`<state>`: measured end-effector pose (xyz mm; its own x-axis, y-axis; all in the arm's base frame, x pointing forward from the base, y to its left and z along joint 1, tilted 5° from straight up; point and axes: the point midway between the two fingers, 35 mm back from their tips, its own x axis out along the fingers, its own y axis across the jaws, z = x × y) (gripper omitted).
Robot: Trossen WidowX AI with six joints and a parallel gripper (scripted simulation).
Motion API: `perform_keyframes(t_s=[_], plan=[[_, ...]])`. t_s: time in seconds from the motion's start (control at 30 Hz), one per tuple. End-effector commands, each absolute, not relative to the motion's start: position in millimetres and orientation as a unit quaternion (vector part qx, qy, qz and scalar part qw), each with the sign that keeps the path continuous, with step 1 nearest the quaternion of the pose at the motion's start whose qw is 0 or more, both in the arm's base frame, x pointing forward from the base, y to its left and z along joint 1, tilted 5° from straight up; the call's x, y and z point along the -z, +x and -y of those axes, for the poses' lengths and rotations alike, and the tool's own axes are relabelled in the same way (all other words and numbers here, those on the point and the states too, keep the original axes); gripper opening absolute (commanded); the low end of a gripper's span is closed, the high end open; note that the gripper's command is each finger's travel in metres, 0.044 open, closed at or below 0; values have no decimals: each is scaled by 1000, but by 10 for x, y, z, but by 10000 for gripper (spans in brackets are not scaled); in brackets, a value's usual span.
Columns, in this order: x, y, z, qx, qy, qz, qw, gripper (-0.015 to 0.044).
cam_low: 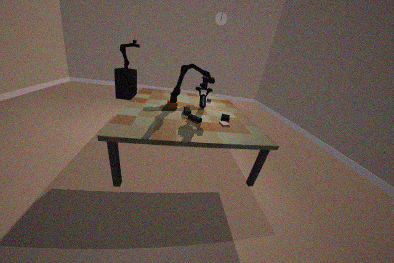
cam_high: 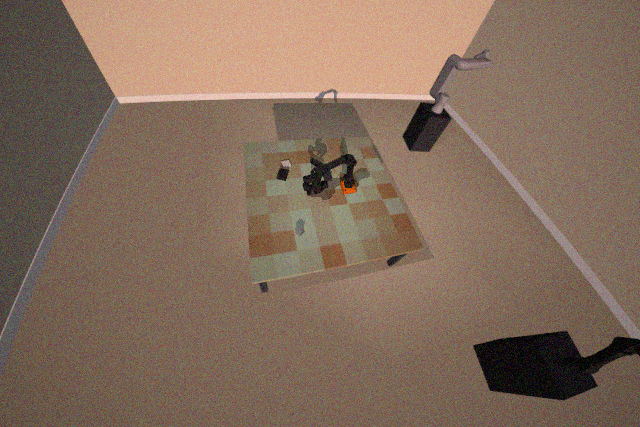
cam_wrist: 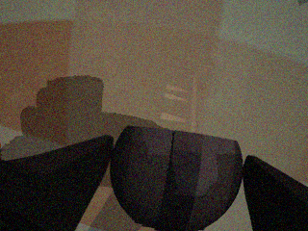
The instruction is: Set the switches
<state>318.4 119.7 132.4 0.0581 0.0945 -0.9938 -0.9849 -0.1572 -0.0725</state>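
Note:
My gripper (cam_low: 202, 93) (cam_wrist: 180, 156) is shut on a dark, round-sided unit (cam_low: 202, 101) (cam_wrist: 141, 178), which looks like the controller unit, and holds it above the bench (cam_high: 273, 267) (cam_low: 127, 134). In the wrist view the unit sits between both fingertips, with a dark band down its middle. In the exterior view it hangs upright and narrow, with faint pale marks on its face. Its switch settings and label cannot be read. In the top view the arm hides it.
An orange arm base (cam_high: 348, 187) (cam_low: 172, 104) stands beside the gripper. A dark block (cam_low: 186, 111) and a long dark module (cam_low: 194, 117) lie nearby. A dark box (cam_high: 282, 174) (cam_low: 225, 117) lies by a pale plate (cam_high: 285, 162) (cam_low: 224, 124). A small grey part (cam_high: 299, 227) (cam_low: 209, 100) lies farther off.

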Motion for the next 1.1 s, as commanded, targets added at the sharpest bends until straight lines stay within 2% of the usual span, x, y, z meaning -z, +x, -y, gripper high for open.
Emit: perform_keyframes(t_s=[0.0, 1.07], plan=[[-1260, 3174, -1222, -546, -527, -423, 494, 338], [-1138, 3146, -1445, -547, -527, -423, 495, 338]])
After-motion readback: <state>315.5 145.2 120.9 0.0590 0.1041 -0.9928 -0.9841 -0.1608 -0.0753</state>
